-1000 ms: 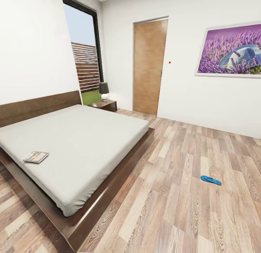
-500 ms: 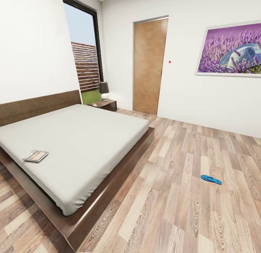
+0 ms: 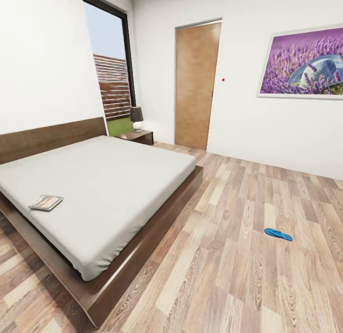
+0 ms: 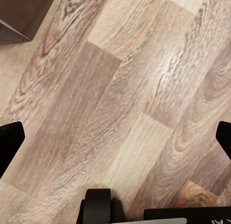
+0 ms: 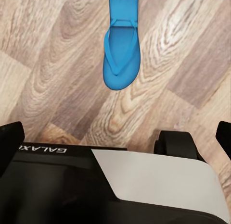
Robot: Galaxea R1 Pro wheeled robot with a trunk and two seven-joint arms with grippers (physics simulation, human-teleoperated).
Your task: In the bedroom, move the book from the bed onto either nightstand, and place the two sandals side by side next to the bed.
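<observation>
The light-grey bed (image 3: 109,190) with its dark wooden frame takes up the left of the head view. The small book (image 3: 46,202) lies flat on the mattress near its left edge. A dark nightstand (image 3: 138,137) stands at the bed's far corner, below the window. One blue sandal (image 3: 278,234) lies on the plank floor far right of the bed. The right wrist view has a blue sandal (image 5: 121,46) on the floor just beyond the robot's base. My right gripper (image 5: 115,137) hangs open above the floor. My left gripper (image 4: 115,144) is open over bare planks.
A lamp (image 3: 136,119) stands on the nightstand. Behind it are a tall window (image 3: 112,70), a tan door (image 3: 195,85) and a lavender picture (image 3: 302,63). Open wood floor (image 3: 228,275) stretches right of the bed. A dark wooden corner (image 4: 19,12) lies near my left gripper.
The whole head picture has shifted slightly upward, so the camera has moved a little. Book, sandal and bed keep their places relative to each other.
</observation>
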